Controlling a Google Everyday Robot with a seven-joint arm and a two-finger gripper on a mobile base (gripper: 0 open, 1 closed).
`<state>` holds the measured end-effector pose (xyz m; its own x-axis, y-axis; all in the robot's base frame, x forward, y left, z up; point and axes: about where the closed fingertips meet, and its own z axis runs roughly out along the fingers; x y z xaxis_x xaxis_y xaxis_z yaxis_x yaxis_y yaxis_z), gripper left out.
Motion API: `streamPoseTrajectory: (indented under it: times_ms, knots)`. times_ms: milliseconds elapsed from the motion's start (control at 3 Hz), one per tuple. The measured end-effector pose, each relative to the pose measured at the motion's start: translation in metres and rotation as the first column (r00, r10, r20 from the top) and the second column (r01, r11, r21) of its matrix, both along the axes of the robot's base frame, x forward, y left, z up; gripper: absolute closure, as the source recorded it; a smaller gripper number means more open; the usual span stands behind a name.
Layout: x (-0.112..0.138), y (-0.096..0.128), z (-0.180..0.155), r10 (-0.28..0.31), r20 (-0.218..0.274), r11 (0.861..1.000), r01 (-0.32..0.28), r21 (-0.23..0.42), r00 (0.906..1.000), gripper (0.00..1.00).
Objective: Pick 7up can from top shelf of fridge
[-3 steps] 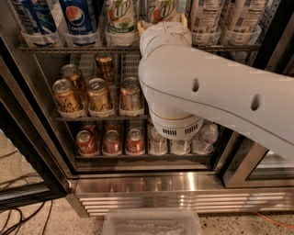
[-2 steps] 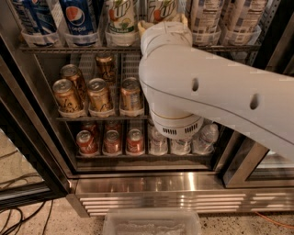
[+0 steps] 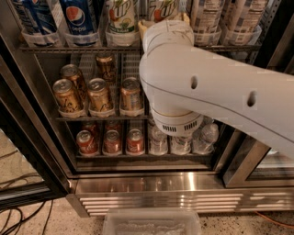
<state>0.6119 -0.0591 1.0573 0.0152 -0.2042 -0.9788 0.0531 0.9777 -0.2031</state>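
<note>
Two 7up cans stand on the top shelf [image 3: 69, 47] of the fridge [image 3: 161, 183]: one [image 3: 121, 16] in a clear tray, the other [image 3: 161, 9] right behind my wrist. My gripper [image 3: 163, 20] is at the end of the big white arm [image 3: 206, 87], raised to the shelf's front edge and right at that second 7up can. The arm hides the can's lower half and the contact with it. Blue Pepsi cans [image 3: 78, 18] stand to the left, and white-labelled cans [image 3: 204, 16] to the right.
Gold cans [image 3: 98, 94] fill the middle rack. Red cans [image 3: 110, 140] and water bottles [image 3: 181, 142] sit on the lowest rack. A black door frame [image 3: 27, 151] stands open at the left, a clear plastic bin [image 3: 151, 222] lies on the floor in front, and cables [image 3: 18, 215] trail at lower left.
</note>
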Motion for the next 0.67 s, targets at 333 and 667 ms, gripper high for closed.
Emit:
streamPoseTrajectory:
  times_ms: [333, 667]
  knots:
    - [0.0023, -0.0029, 0.0029, -0.010, 0.008, 1.000, 0.010, 0.005, 0.9999, 0.41]
    - [0.0049, -0.0039, 0.0060, -0.019, 0.016, 1.000, 0.019, 0.007, 0.9997, 0.42]
